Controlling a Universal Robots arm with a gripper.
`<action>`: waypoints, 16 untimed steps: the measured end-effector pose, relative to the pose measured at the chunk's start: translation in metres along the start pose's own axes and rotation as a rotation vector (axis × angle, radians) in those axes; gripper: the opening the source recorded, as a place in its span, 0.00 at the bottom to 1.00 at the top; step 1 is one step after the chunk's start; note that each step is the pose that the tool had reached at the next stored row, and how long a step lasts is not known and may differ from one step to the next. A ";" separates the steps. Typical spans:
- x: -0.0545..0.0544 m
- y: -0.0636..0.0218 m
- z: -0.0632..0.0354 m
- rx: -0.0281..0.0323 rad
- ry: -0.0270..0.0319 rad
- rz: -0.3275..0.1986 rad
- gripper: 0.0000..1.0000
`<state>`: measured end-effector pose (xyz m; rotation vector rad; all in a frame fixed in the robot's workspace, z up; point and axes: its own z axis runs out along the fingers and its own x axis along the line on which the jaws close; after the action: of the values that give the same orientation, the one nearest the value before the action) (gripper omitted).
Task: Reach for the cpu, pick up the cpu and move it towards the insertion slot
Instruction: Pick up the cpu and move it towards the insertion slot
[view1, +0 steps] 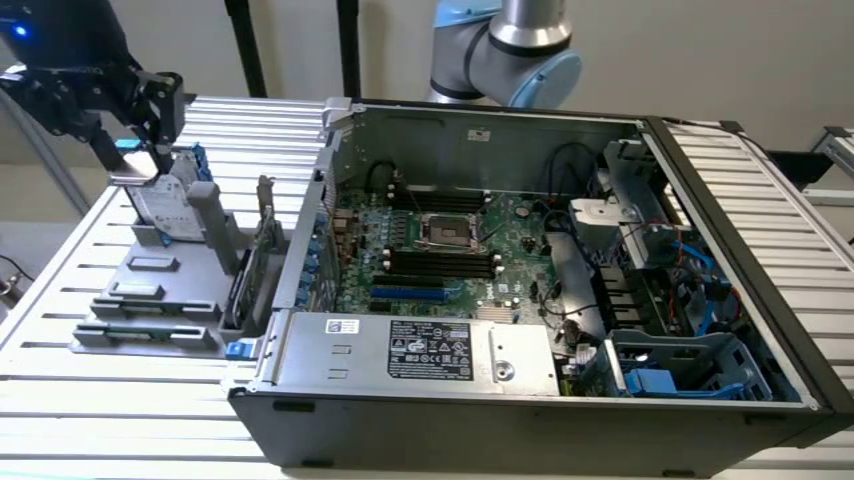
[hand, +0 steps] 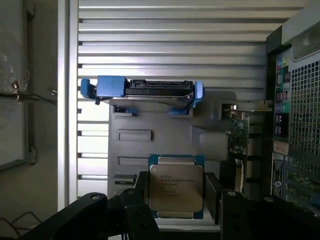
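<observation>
Out at the exterior view's left, the gripper points down, pinching the cpu above the grey tray.

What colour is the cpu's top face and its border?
The cpu has a silver-grey metal top with a blue-green border, clearest in the wrist view.

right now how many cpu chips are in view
1. The small square silver-topped cpu chip is held in the black gripper, above the grey parts tray beside the open computer case. Others may be hidden inside the case.
</observation>
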<state>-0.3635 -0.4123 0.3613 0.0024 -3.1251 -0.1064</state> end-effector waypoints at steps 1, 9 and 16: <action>-0.004 0.0001 -0.0018 -0.0007 0.0000 0.000 0.54; -0.041 0.0008 -0.0129 -0.0066 0.0000 -0.001 0.54; -0.073 0.0011 -0.0189 -0.0126 0.0001 -0.001 0.54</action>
<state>-0.2908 -0.4123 0.3792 0.0045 -3.1244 -0.1261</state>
